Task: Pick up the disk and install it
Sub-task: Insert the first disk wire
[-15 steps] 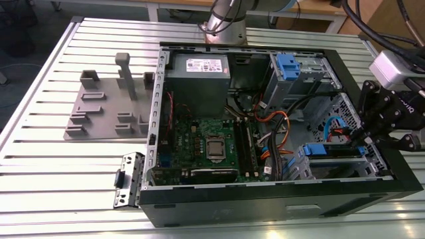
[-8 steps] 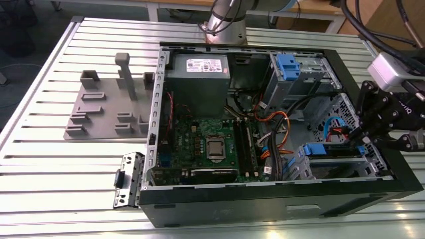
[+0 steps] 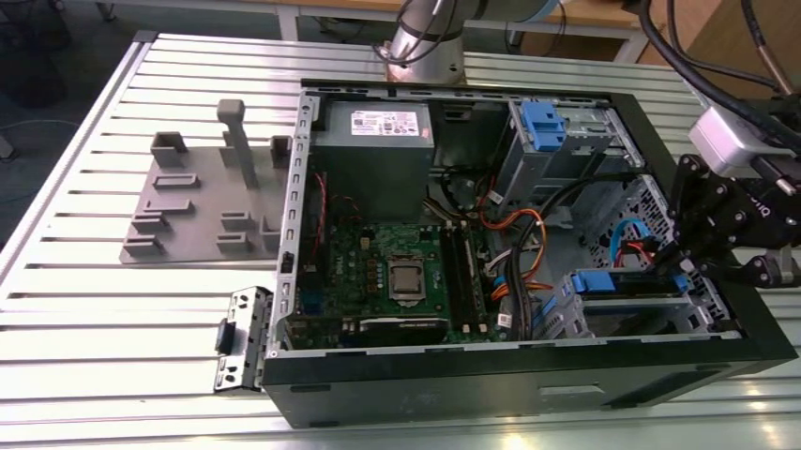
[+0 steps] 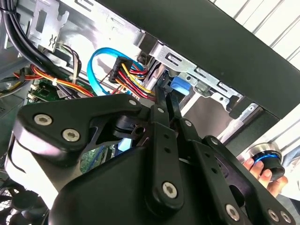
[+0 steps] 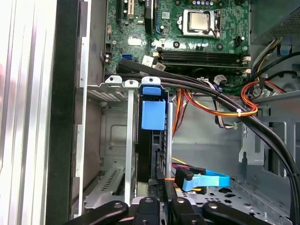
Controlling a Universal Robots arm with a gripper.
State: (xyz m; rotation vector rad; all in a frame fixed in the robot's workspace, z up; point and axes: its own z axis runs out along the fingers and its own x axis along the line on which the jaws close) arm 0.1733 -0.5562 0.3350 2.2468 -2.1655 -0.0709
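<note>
The arm enters from the exterior view's right, and its black gripper (image 3: pixel 696 265) hangs over the near right corner of the open case (image 3: pixel 526 394), reaching down into the drive cage (image 3: pixel 651 314). In both wrist views the fingers (image 5: pixel 159 199) lie close together, clenched on the rear edge of the disk (image 5: pixel 151 140). The disk stands on edge in a slot of the cage, straight ahead of the fingertips, its blue carrier tab (image 5: pixel 153 115) at the end far from them. Just beside the fingers, a blue cable (image 5: pixel 204 180) and red and yellow wires run across the case floor. Beyond the disk lie black cables (image 5: pixel 211 91) and the motherboard (image 5: pixel 197 28). In the second wrist view a person's hand (image 4: pixel 260 171) holds a round knob outside the case.
</note>
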